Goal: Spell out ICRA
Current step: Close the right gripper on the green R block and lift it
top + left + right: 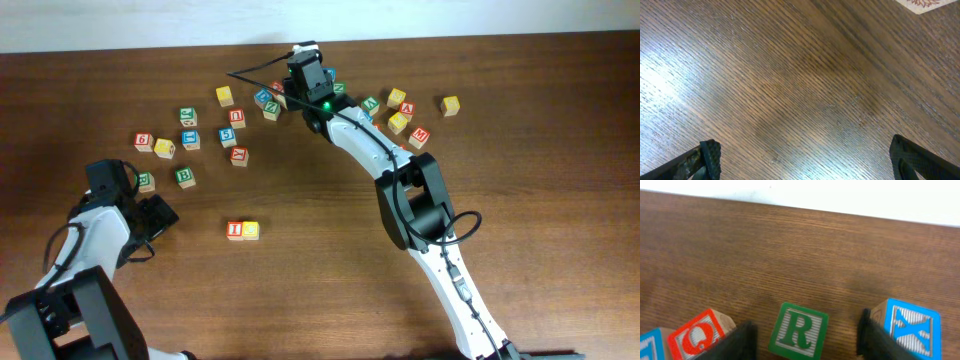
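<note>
While straddling the green R cube (799, 330) at bottom centre of the right wrist view, grips nothing yet: right gripper (806, 336) released, a gap on each side, red Q cube (697, 337) and blue X cube (910, 327) flanking. Seemingly half done: red I cube (235, 230) and yellow cube (250, 230) touching, lower centre overhead; R and A left. Overhead hides the R beneath the wrist. Left gripper (805, 156) spread wide over bare table (330, 280), lower left

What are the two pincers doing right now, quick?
Left pincer: open, empty.
Right pincer: open, either side of the green R cube, not touching it.
</note>
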